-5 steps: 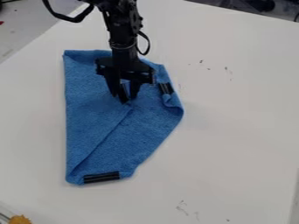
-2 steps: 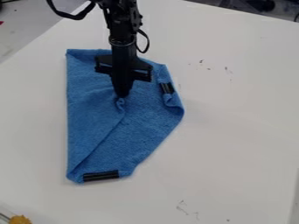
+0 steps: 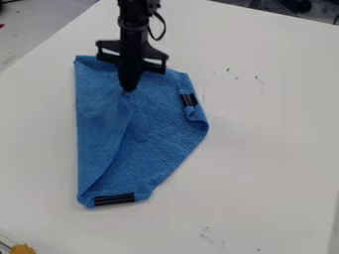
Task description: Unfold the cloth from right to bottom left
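Observation:
The gripper (image 3: 128,91) hangs over the upper left part of the blue cloth (image 3: 159,134), its fingers shut on a pinched corner of the folded layer. From that pinch, the layer's edge slopes down to the cloth's lower left corner. The cloth lies partly folded, with one black strip at its bottom edge and another at its upper right edge, where the fabric is curled over.
The white table (image 3: 265,124) extends around the cloth, with small dark marks at the upper right and near the bottom. A yellow-orange object (image 3: 23,249) is at the lower left corner. Dark items lie beyond the table's far edge.
The gripper has shut on the cloth's folded corner and moved up and slightly left. The held layer has come along, and its free edge has shifted left.

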### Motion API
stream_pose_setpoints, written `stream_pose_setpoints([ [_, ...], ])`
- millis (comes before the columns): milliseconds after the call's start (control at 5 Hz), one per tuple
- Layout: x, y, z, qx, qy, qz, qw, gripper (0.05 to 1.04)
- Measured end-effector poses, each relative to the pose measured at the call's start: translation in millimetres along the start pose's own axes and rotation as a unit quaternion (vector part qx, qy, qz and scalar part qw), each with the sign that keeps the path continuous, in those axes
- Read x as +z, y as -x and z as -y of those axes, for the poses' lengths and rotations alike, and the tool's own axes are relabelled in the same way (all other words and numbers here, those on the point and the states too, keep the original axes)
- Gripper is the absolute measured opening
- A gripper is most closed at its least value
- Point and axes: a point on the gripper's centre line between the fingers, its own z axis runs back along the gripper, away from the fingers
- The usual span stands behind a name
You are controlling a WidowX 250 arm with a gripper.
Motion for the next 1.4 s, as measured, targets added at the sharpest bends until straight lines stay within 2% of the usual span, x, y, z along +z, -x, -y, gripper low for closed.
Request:
stream_pose_setpoints([
  [200,5.7,10.7,-28.8,0.028,-0.014,0.01,0.9995,0.058],
  [600,-29.3,48.5,-99.6,0.082,0.008,0.009,0.9965,0.057],
  [800,-37.4,59.6,-124.3,0.1,0.011,0.015,0.9948,0.057],
  [1200,-63.0,74.8,-154.7,0.106,0.028,0.013,0.9939,0.057],
  [1400,-68.6,73.9,-161.5,0.095,0.027,0.016,0.995,0.081],
])
